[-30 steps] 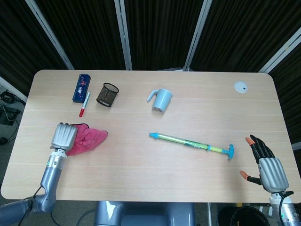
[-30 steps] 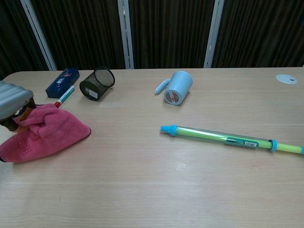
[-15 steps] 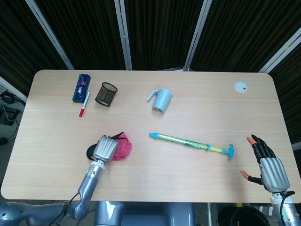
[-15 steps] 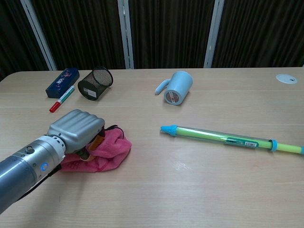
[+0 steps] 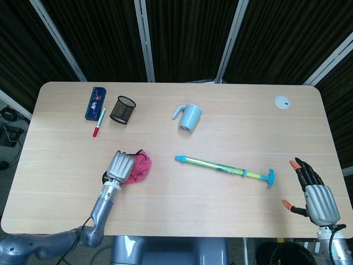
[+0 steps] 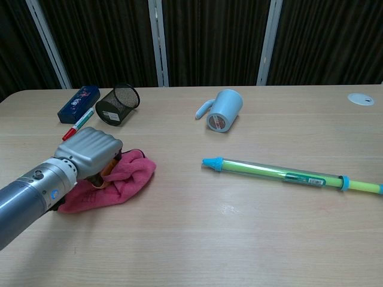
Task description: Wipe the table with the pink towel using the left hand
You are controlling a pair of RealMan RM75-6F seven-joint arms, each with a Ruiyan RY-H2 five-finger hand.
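Observation:
The pink towel [image 5: 140, 166] [image 6: 122, 180] lies bunched on the wooden table [image 5: 231, 132], left of the middle. My left hand [image 5: 121, 165] [image 6: 91, 152] grips it from the side with fingers pinching the cloth, low over the tabletop. Part of the towel is hidden under the hand. My right hand [image 5: 312, 194] hovers at the table's near right corner with fingers spread and nothing in it; the chest view does not show it.
A blue-green syringe-like tube [image 5: 223, 167] [image 6: 287, 175] lies right of the towel. A light blue mug [image 5: 188, 117] [image 6: 224, 109] lies tipped at the centre back. A black mesh cup [image 5: 122, 109] [image 6: 116, 104], red marker [image 5: 99, 122] and blue box [image 5: 95, 102] sit at back left.
My left hand dragged the towel from the left edge toward the middle, then drew it slightly back to the left and further away. The right hand stayed put.

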